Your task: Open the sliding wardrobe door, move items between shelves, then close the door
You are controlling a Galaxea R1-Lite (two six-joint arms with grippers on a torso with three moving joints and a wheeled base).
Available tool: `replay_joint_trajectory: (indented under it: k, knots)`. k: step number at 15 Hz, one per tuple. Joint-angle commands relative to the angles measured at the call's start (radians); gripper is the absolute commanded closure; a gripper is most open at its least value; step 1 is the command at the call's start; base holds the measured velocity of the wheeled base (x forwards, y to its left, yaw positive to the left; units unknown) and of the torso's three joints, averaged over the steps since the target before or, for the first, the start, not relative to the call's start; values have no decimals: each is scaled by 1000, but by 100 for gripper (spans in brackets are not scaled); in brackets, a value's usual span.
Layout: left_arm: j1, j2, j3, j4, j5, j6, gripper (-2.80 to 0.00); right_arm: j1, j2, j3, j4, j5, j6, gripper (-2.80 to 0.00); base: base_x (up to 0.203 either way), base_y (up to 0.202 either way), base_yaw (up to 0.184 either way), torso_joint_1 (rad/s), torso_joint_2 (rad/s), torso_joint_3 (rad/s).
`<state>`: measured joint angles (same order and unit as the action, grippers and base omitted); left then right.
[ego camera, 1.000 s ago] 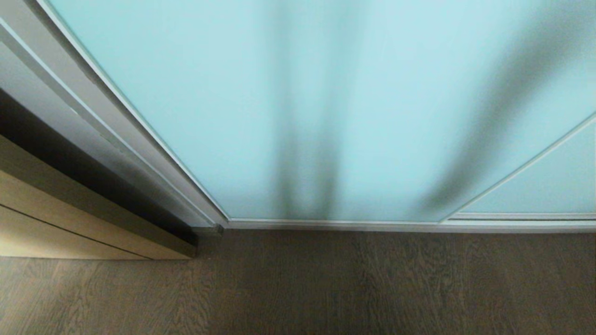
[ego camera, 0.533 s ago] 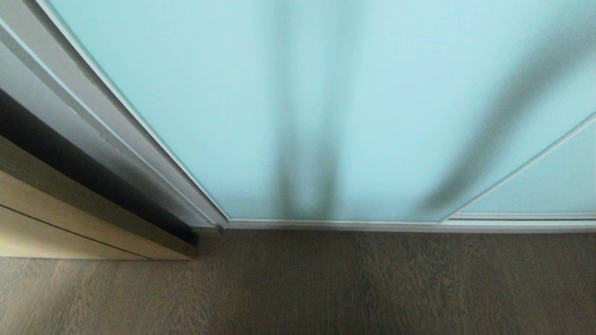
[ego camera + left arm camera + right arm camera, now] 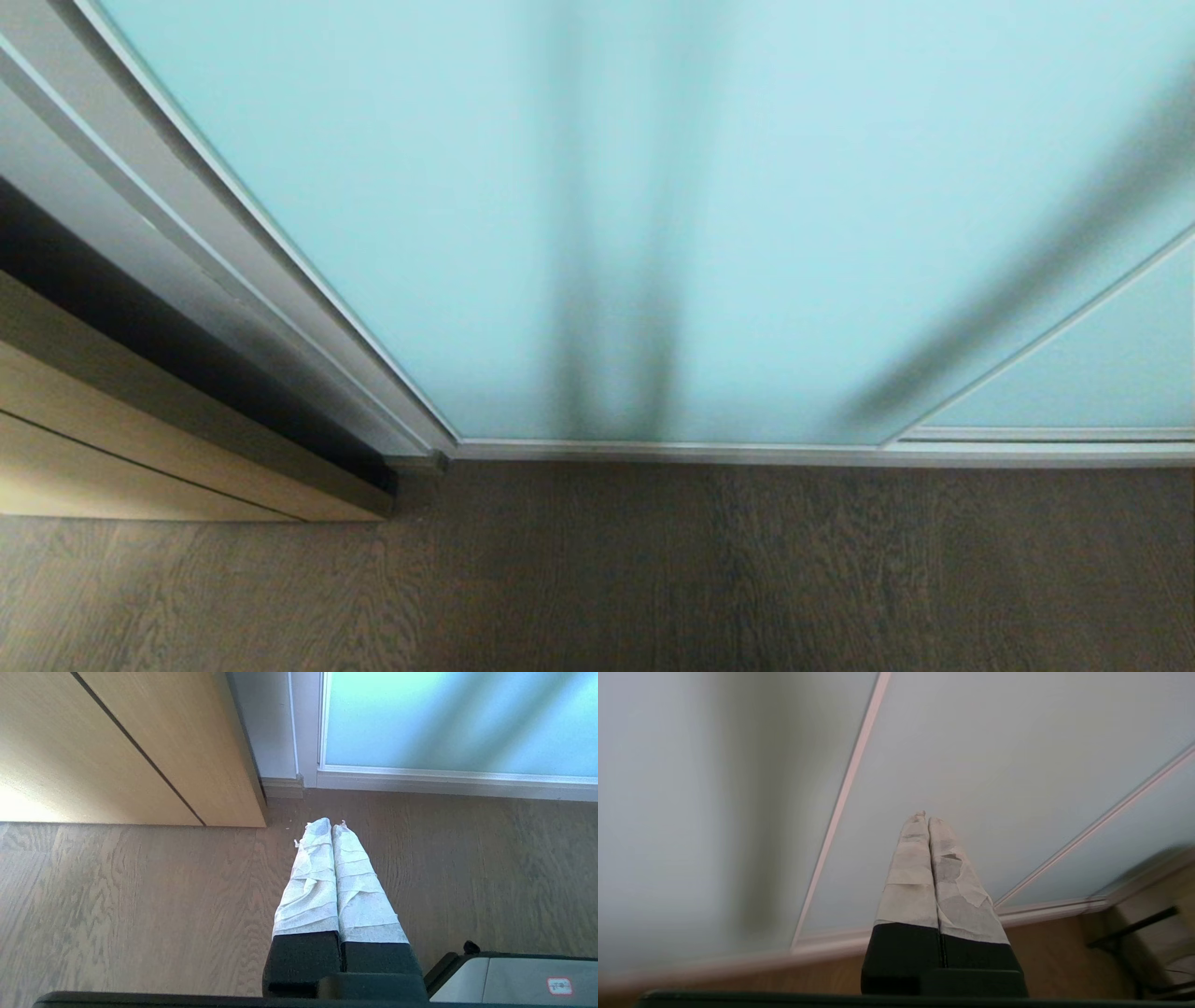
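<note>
The sliding wardrobe door (image 3: 653, 187), a frosted aqua glass panel in a slim silver frame, fills the head view and stands closed. It also shows in the left wrist view (image 3: 458, 718) and the right wrist view (image 3: 994, 765). A second glass panel (image 3: 1092, 373) overlaps it at the right. My left gripper (image 3: 331, 826) is shut and empty, pointing down at the wooden floor short of the door's corner. My right gripper (image 3: 924, 817) is shut and empty, raised in front of the glass, clear of it. Neither arm shows in the head view. The items and shelves are hidden behind the door.
A light wooden cabinet (image 3: 140, 448) stands to the left of the wardrobe, also seen in the left wrist view (image 3: 117, 746). Grey-brown wooden floor (image 3: 653, 579) runs along the door's bottom rail (image 3: 747, 452). A dark-legged piece of furniture (image 3: 1134, 938) sits far right.
The slanted shadow on the right of the glass has swung further right and thinned. The door and the camera have not moved.
</note>
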<state>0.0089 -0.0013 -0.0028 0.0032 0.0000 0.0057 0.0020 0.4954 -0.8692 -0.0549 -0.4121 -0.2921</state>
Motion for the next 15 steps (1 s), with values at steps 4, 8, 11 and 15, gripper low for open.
replay_joint_trajectory:
  k: [4, 8, 11, 15]
  knots:
    - [0, 0, 0, 0, 0, 0, 0, 29, -248, 325, 9, 52, 6, 0, 0, 0, 0, 0, 0, 0]
    - [0, 0, 1, 0, 0, 0, 0, 11, -415, 457, 147, 133, 32, 0, 0, 0, 0, 0, 0, 0]
    - [0, 0, 0, 0, 0, 0, 0, 6, -500, 550, 217, 223, 143, 0, 0, 0, 0, 0, 0, 0]
    - [0, 0, 1, 0, 0, 0, 0, 6, -499, 753, 90, 238, 252, 0, 0, 0, 0, 0, 0, 0]
